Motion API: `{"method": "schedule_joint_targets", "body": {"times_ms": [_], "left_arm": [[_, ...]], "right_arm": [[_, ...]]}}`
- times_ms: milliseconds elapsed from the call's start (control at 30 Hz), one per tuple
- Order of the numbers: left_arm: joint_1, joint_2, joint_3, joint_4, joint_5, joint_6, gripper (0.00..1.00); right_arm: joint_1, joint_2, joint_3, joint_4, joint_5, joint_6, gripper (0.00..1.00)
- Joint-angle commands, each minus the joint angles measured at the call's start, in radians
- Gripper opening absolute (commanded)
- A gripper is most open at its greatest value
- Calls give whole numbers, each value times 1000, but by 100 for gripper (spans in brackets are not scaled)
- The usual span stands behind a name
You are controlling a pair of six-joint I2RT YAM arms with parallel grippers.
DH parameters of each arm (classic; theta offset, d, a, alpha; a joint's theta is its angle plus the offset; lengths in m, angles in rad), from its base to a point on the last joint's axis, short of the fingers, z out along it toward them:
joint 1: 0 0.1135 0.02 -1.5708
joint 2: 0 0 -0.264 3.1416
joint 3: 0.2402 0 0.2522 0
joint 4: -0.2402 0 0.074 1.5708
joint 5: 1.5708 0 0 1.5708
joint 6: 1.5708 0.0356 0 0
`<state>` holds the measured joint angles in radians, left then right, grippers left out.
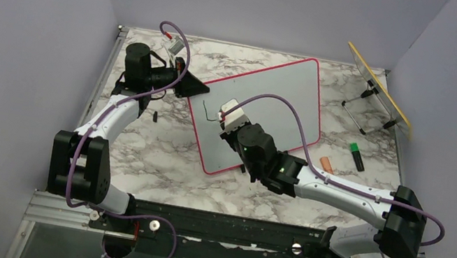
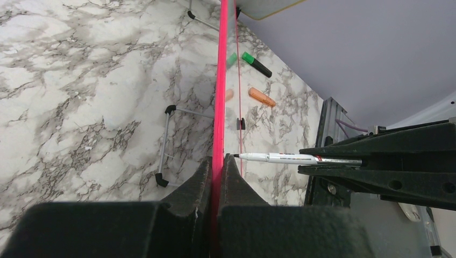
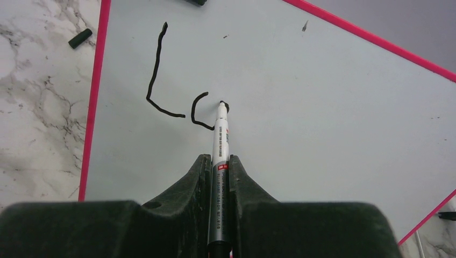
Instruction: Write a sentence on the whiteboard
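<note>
Now, the right gripper [image 3: 218, 161] is closed on a slim white and silver marker pen [image 3: 220, 141], the barrel pinched between the two black fingers and pointing straight forward. Its black tip touches the large white whiteboard with the thin pink-red frame [image 3: 333, 102]. Just beside the tip we see the start of the sentence [image 3: 157, 75]: one tall black "L" and, to the right of it, an open curve that does not yet make a full letter.

The left gripper [image 2: 218, 167] is closed on the frame at the board's left corner, one finger on each face, so it steadies the board. The board sits in the middle of the grey-veined marble tabletop [image 1: 156, 159], toward the far edge and turned askew to it. We cannot tell how steeply it leans.

We judge that the task is only at its beginning. To do this step well, we should bring the curve round until it closes, with light and even pressure, so the line does not break or grow thick. The left grip should not move during a stroke. Letters should stay small, because many words must fit.

A green and black marker [image 1: 356, 156] and an orange cap [image 1: 326, 164] lie near the right edge, well apart from the writing.
</note>
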<state>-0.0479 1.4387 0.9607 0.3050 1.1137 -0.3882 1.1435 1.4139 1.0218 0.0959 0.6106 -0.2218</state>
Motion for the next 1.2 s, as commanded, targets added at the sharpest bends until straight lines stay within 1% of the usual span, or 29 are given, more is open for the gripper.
{"method": "schedule_joint_targets", "body": {"times_ms": [0,500,800,1167], "left_arm": [[-11,31,-8,-63,-3,71,0],[-11,30,-8,-63,-2,71,0],[-12,31,-8,-66,-7,72,0],[-11,30,-5,-78,-15,81,0]], "right_arm": [[-7,17,25,39,-35,-3,1],[-7,26,38,46,-65,3,1],[-7,10,40,12,-92,4,1],[-12,-82,-14,23,-7,-11,1]]}}
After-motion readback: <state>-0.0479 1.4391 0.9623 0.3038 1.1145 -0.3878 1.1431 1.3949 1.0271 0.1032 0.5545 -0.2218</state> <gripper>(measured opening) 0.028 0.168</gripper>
